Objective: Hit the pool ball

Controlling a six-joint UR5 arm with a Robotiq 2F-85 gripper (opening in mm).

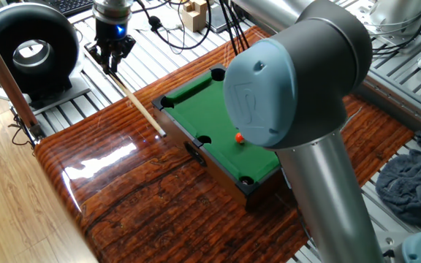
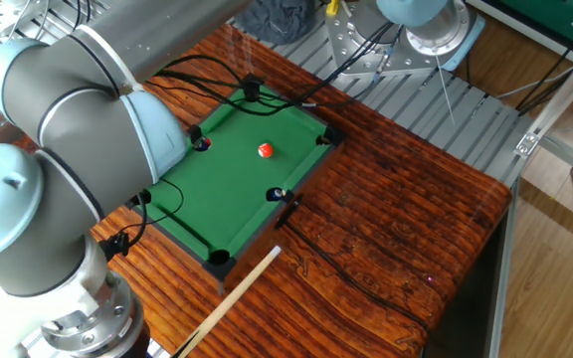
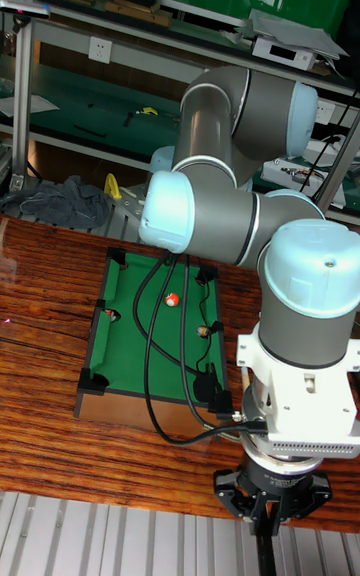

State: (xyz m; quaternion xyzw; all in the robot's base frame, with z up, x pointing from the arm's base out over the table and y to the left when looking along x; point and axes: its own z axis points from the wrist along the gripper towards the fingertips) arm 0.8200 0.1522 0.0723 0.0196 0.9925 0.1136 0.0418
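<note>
Orange-red ball (image 1: pixel 240 136) lies at 4 o'clock from end effector (image 1: pixel 113 57), which grasps the cue (image 1: pixel 139 109) aimed wide of that axis.

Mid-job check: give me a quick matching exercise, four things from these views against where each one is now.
1. pool ball
2. hand
3. cue stick
4. grey cloth

A. held in the hand, tip near the mini table's corner
B. on the green felt
C. off the wooden tabletop, on the metal slats
D. shut on the stick's far end

Pairs: 1-B, 2-D, 3-A, 4-C
</note>
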